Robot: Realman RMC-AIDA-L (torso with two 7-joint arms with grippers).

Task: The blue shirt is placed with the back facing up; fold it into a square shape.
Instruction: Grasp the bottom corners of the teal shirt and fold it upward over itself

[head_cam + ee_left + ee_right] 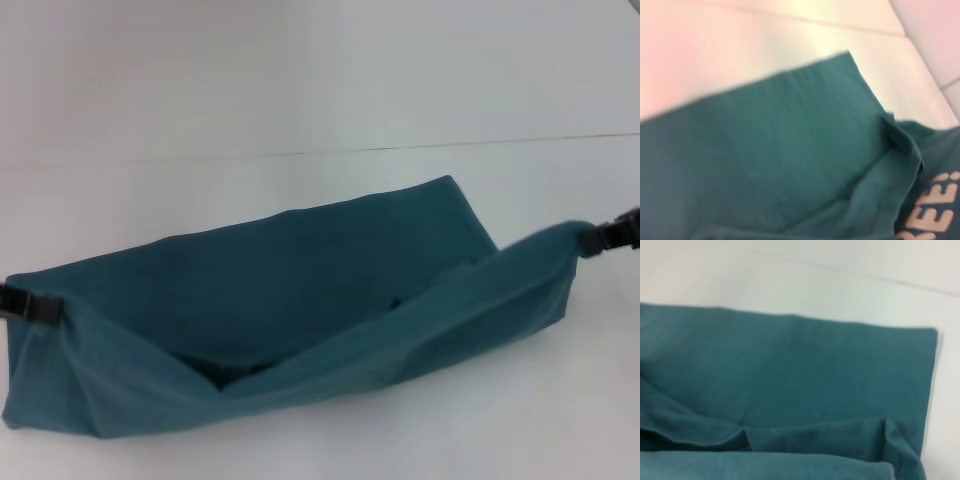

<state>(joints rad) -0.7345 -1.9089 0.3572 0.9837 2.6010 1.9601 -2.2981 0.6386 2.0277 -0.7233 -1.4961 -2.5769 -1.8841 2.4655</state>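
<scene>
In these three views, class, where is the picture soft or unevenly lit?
Head view: the blue shirt is soft, with a dark shadow inside its fold. Left wrist view: hazy, the white lettering smeared. Right wrist view: evenly lit, shirt edges slightly soft.

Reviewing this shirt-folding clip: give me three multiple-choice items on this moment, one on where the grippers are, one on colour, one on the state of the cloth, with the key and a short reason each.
1. Where do the grippers hold the blue shirt?
A. Both at its middle
B. One at each end of its near edge
C. Both at the far edge

2. What colour is the lettering in the left wrist view?
A. White
B. Red
C. Black

3. How does the near edge lie?
A. Flat on the table
B. Rolled into a tube
C. Lifted and sagging between the grippers

Key:
1 B: the left gripper pinches the left corner, the right gripper the right corner.
2 A: the lettering is white on teal cloth.
3 C: the edge hangs in a dip between the two raised corners, above the white table.
</scene>
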